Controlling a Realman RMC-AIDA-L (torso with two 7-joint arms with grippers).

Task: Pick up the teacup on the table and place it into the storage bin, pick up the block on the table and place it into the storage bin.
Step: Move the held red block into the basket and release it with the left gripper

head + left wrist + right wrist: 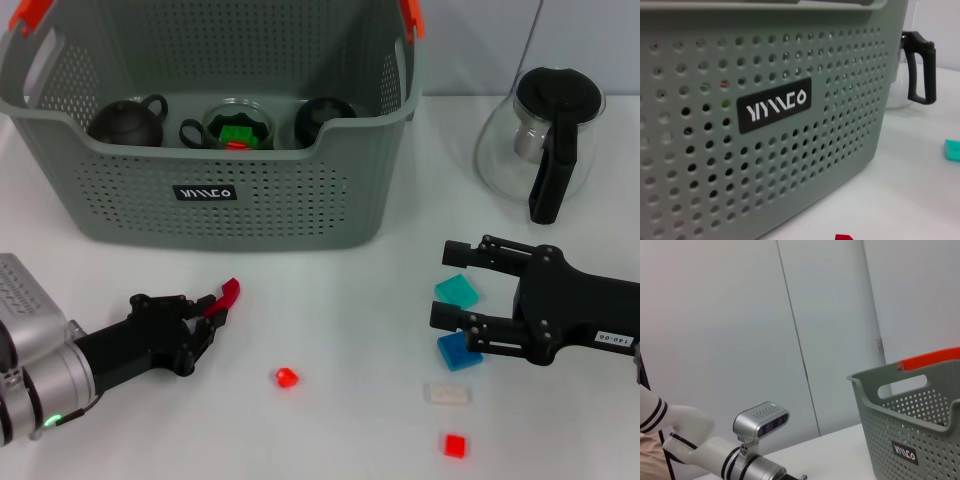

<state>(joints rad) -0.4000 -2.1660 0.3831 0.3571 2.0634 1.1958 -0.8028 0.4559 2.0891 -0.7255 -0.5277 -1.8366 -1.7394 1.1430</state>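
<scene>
Left gripper point(222, 300) fingers are clamped on a small red block point(229, 293), held low over the white surface point(340, 330) just in front of the storage bin point(300, 200), near the middle of its front side. The red piece sticks out past the fingertips toward the bin wall. The left arm reaches in from the lower left, silver wrist housing at the edge of the head view.

Right gripper point(447, 282) fingers are apart, black, pointing left, hovering well above the right side of the surface. In the head view a teal block point(457, 291) on the surface shows between the fingers, and a blue block point(458, 351) shows just beside the lower finger. Neither touches.

The bin is grey, perforated, black logo label point(205, 193) on the front, orange handle clips point(412, 20) on top. Inside: a dark teapot point(128, 121) at left, a glass cup point(238, 126) holding green and red pieces in the middle, and a dark teacup point(322, 118) at right.

Loose on the surface: a small red block point(286, 377) in the middle, a whitish flat block point(447, 394), and a red cube point(455, 445) near the front edge. A glass pitcher point(545, 140) with black lid and handle stands right of the bin, well apart from the blocks.
</scene>
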